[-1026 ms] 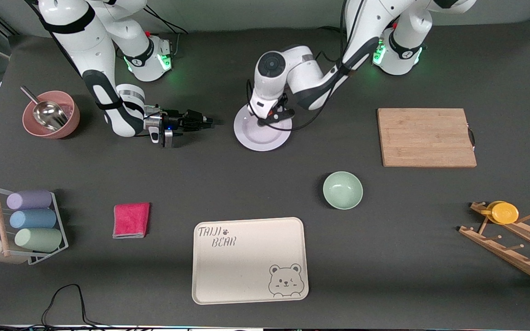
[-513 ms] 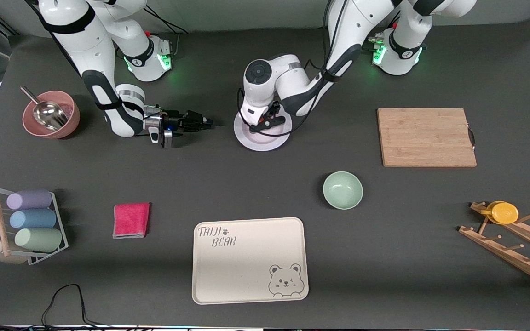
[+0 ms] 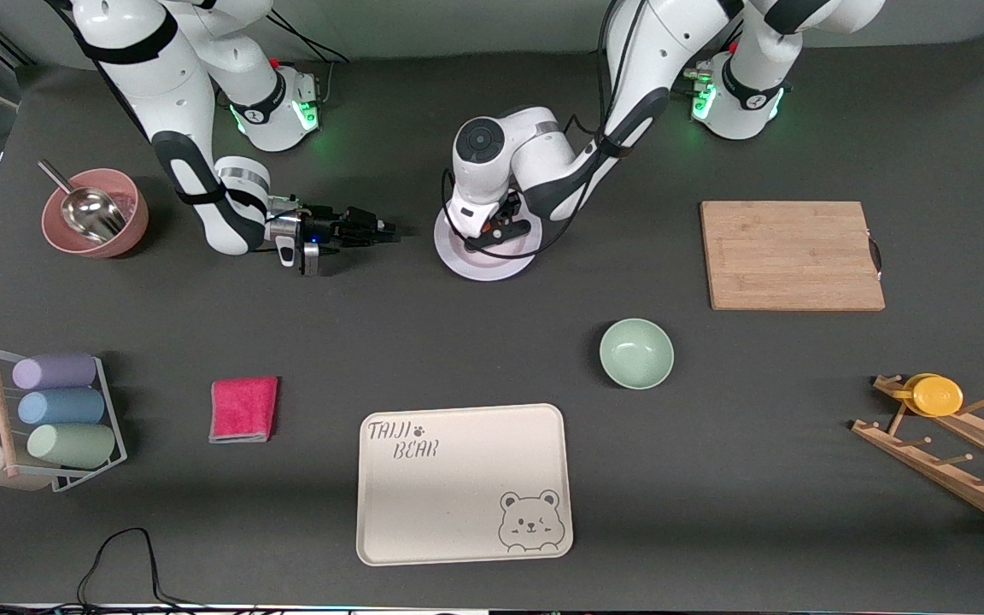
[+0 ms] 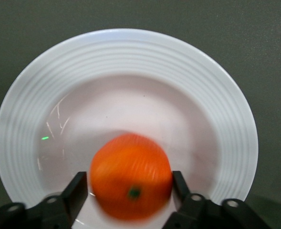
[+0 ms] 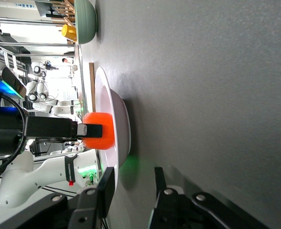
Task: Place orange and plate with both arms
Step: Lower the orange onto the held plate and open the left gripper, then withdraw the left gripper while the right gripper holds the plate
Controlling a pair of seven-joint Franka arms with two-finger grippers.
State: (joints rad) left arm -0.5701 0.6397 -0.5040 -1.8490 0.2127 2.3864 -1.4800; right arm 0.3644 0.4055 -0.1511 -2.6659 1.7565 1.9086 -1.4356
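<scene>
- left gripper is low over the plate, wrist pointing straight down.
- the orange sits between its fingers in the left wrist view; the fingers stand right at the fruit's sides, but whether they press it or have just let go i cannot tell (the fruit looks smeared there).
- in the right wrist view the orange is just off or barely on the plate's inner surface, with the left gripper's fingers on it.
- the orange is hidden under the left wrist in the front view.
- the plate lies flat on the table, between the two arm bases and a bit nearer the front camera than them.
- right gripper hangs low beside the plate, toward the right arm's end of the table, lying horizontal and pointing at the plate's rim.
- its fingers are parted to a moderate gap and hold nothing; they are apart from the rim (the arm waits).
- green bowl lies nearer the front camera than the plate, toward the left arm's end.
- cream bear tray is nearest the front camera, well apart from the plate.
- wooden cutting board lies toward the left arm's end.
</scene>
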